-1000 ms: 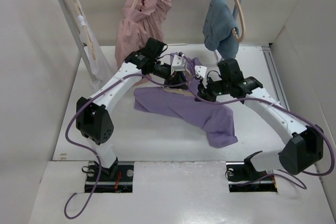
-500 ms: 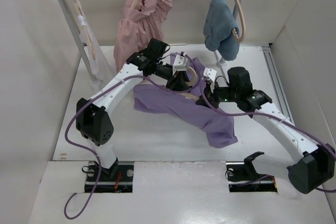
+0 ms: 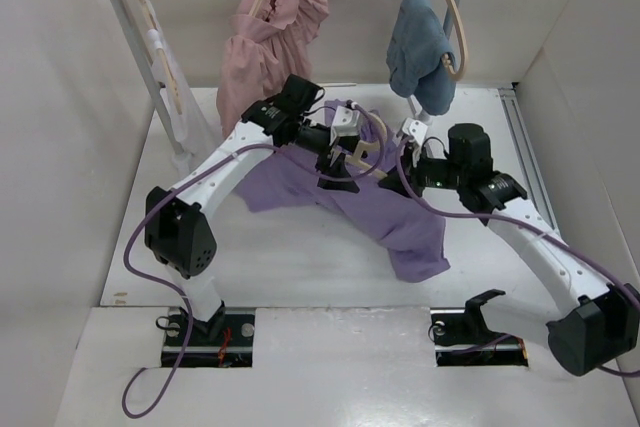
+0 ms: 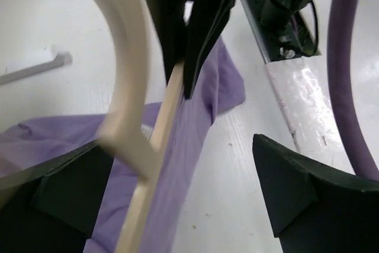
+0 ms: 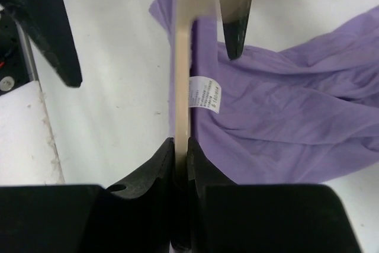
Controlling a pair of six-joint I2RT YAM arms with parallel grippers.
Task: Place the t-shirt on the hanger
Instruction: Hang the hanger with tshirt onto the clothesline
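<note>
The lavender t-shirt (image 3: 400, 222) lies wrinkled on the white table, its upper part lifted toward the grippers. The pale wooden hanger (image 3: 365, 150) hangs above it between the two arms. My right gripper (image 5: 182, 141) is shut on the hanger (image 5: 182, 87) at its straight bar, beside the t-shirt (image 5: 284, 122) and its white label. My left gripper (image 4: 180, 143) stands wide open. The hanger (image 4: 127, 57) shows its loop and bar between the fingers, close to the left finger (image 4: 59, 194). In the top view the left gripper (image 3: 345, 159) faces the right gripper (image 3: 397, 160).
A dusty pink garment (image 3: 270, 37) and a blue-grey garment (image 3: 420, 47) hang on like hangers from the rack at the back. The rack's slanted post (image 3: 135, 37) stands at the back left. A metal rail (image 3: 525, 147) runs along the table's right side.
My left gripper has opened wide and let go of the hanger. The right arm has risen a little and turned with the hanger.
</note>
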